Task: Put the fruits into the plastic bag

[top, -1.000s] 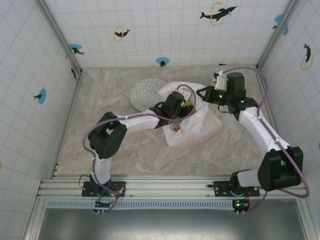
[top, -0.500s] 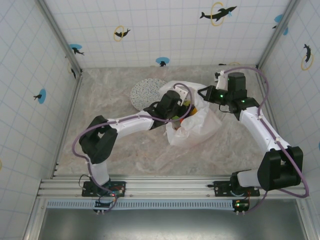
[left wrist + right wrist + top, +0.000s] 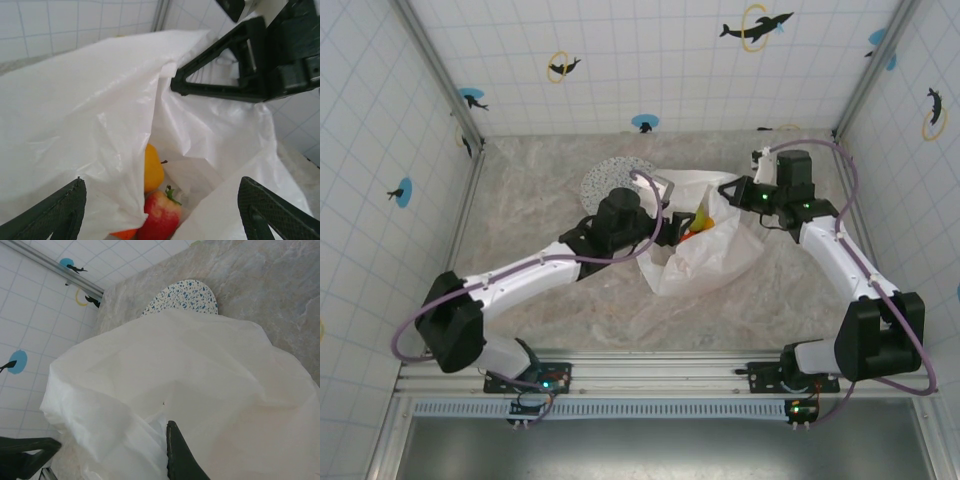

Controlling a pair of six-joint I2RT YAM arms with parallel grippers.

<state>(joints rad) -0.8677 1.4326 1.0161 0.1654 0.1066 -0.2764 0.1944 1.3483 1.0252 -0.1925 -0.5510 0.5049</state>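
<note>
The white plastic bag lies crumpled mid-table with its mouth held up. My right gripper is shut on the bag's upper rim; in the right wrist view its dark finger pinches the white film. My left gripper hovers at the bag's left edge, open and holding nothing. In the left wrist view its fingertips flank the opening. Inside the bag lie a yellow fruit, a red fruit and a bit of an orange one. From above, yellow and red fruit show through the mouth.
A round grey speckled plate sits just behind my left wrist, also seen past the bag. Tiled walls and metal posts close in the marbled table on three sides. The right gripper hangs close over the bag mouth.
My left arm has raised its gripper, still by the bag's mouth, and its elbow has dropped low and left. The right gripper keeps holding the rim.
</note>
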